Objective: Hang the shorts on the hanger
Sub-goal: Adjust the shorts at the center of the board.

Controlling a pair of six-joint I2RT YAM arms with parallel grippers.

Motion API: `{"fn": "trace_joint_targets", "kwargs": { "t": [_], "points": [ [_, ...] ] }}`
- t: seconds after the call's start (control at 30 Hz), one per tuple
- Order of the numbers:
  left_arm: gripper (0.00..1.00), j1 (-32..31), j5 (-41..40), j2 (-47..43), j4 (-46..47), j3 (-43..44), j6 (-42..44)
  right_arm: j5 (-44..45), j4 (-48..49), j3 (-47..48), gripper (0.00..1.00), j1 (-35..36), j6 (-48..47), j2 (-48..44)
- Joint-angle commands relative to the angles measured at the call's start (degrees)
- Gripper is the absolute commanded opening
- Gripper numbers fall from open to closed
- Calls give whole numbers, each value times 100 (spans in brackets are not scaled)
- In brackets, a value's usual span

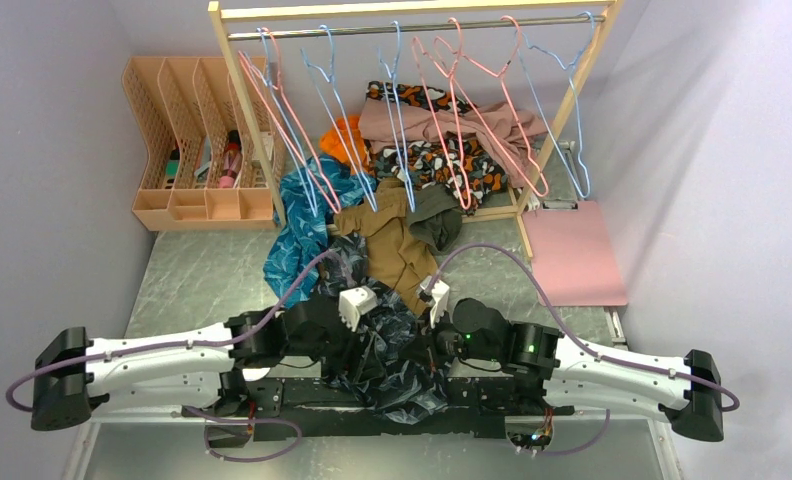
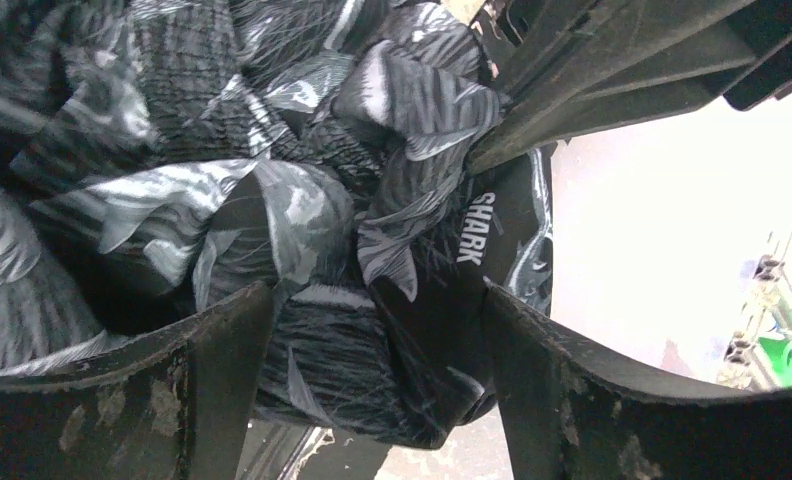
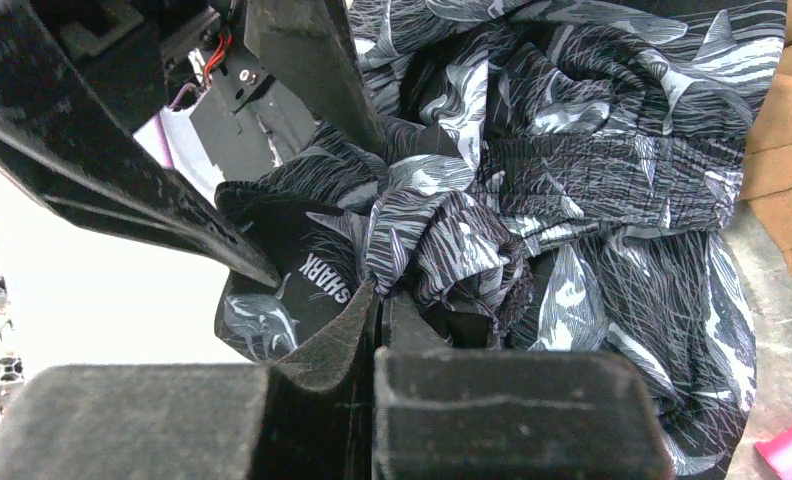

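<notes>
I am looking down at the shorts (image 1: 397,372), which are lying crumpled in a heap at the middle of the worktop's (image 1: 187,275) near edge, right between the two arms. Both arms are reaching inward and meeting over that heap.

The left claw (image 2: 372,320) is standing wide, its two dark fingers (image 2: 217,365) spread apart with a thick bunch of the leaf-printed cloth (image 2: 302,220) sitting between them. A white "SHARK" label is showing on a dark fold just beside the right-hand finger.

The right claw (image 3: 377,300) is pressed narrow, its pads meeting on a fold of the shorts (image 3: 592,170) close to that same label. In the left wrist view its fingers are coming in from the upper right and pinching the cloth at their tips.

The hanger (image 1: 402,140) is hanging on the metal rail (image 1: 422,12) along the far edge, among other light-blue ones and several pink hangers (image 1: 472,110), well apart from the shorts. A brown garment (image 1: 392,245) and a teal-blue garment (image 1: 297,225) are lying between the rail and the shorts. A peach file rack (image 1: 187,130) is sitting in the far left corner, and a pink board (image 1: 572,250) is lying toward the right edge.
</notes>
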Motion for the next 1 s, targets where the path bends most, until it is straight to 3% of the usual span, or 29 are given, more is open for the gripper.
{"fn": "trace_joint_targets", "kwargs": {
  "t": [0.0, 0.27, 0.3, 0.4, 0.53, 0.67, 0.73, 0.97],
  "points": [
    [73, -253, 63, 379, 439, 310, 333, 46, 136, 9, 0, 24, 26, -57],
    [10, -431, -160, 67, 386, 55, 118, -100, -479, 103, 0, 29, 198, -428],
    [7, -435, -274, -88, 304, 3, 59, -80, -584, 111, 0, 26, 287, -483],
    [7, -434, -838, -675, -53, -175, -189, -76, -855, 50, 0, 28, 714, -524],
    [7, -435, -1236, -1452, -241, -376, -359, -353, -853, -110, 41, 27, 1157, -485],
    [7, -436, -1267, -1616, -333, -408, -387, -17, -960, 189, 62, 30, 1074, -551],
    [7, -436, -1207, -1545, -392, -347, -363, 169, -923, 431, 66, 24, 960, -486],
    [7, -435, -1120, -1650, -614, -161, -365, 1364, -1151, 1325, 67, 23, 927, 90]
  ]
}}
